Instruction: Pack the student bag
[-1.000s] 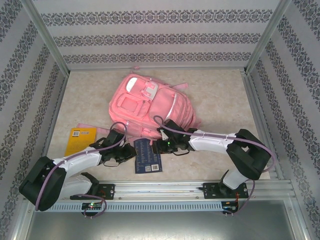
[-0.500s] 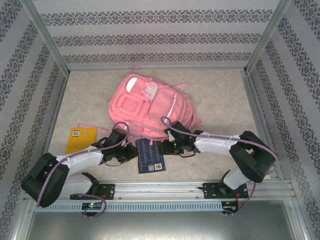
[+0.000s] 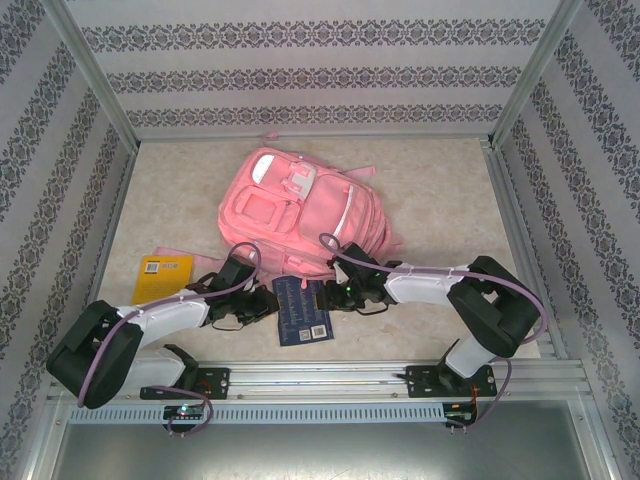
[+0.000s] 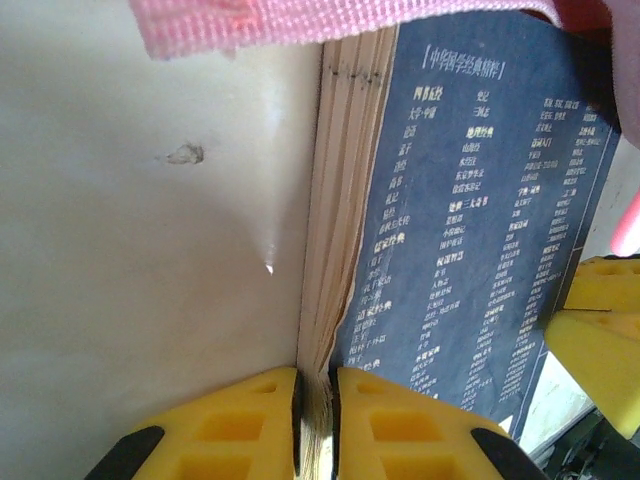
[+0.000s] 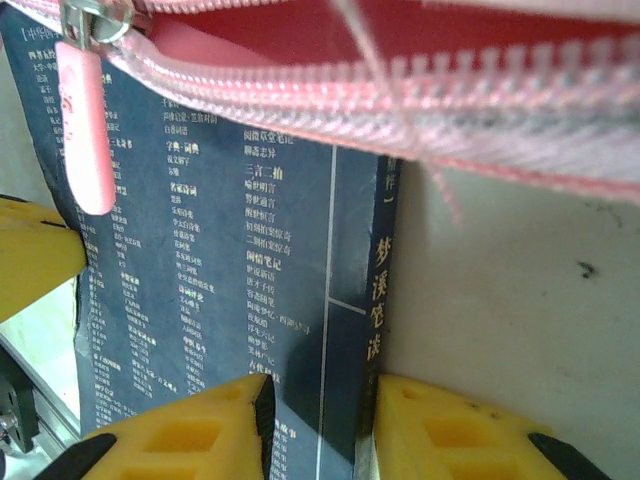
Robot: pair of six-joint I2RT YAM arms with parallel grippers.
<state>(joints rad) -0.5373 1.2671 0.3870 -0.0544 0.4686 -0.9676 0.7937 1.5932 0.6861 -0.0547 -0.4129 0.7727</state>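
The pink student bag (image 3: 300, 205) lies flat in the middle of the table, its near edge unzipped (image 5: 400, 70). A dark blue book (image 3: 302, 310) with printed text lies just in front of that opening, between my two grippers. My left gripper (image 4: 315, 400) is shut on the book's page edge (image 4: 330, 230); it sits at the book's left (image 3: 262, 305). My right gripper (image 5: 318, 400) straddles the spine (image 5: 375, 290) at the book's right (image 3: 335, 293), open, with a small gap above the cover. A pink zipper pull (image 5: 82, 130) hangs over the book.
A yellow book (image 3: 162, 275) lies at the left, near the left arm. A pink strap (image 4: 330, 20) crosses above the blue book. Metal rails and patterned walls close in the table on all sides.
The blue book has shifted a little to the right and turned slightly, with both grippers moving along beside it. The bag has stayed put.
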